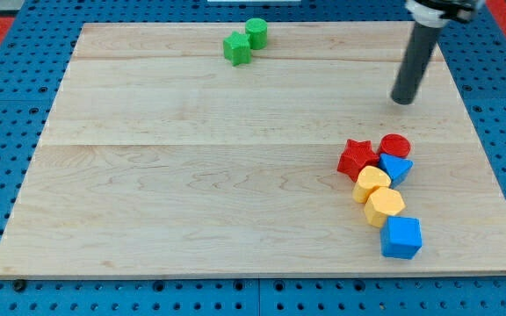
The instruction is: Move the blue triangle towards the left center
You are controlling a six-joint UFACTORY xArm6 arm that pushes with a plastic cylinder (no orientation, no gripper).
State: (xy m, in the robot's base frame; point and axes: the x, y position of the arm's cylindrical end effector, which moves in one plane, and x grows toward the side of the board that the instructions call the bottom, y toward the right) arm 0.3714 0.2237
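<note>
The blue triangle [397,166] lies at the view's right, in a cluster of blocks on the wooden board [191,193]. It touches the red cylinder [395,145] above it and a yellow block [372,183] at its lower left. The red star [357,158] sits just left of it. My tip [402,101] is on the board above the cluster, about 70 pixels above the blue triangle, touching no block.
A second yellow block [384,207] and a blue cube [401,237] continue the cluster toward the view's bottom. A green star [236,48] and a green cylinder [256,33] sit together near the top edge. Blue pegboard surrounds the board.
</note>
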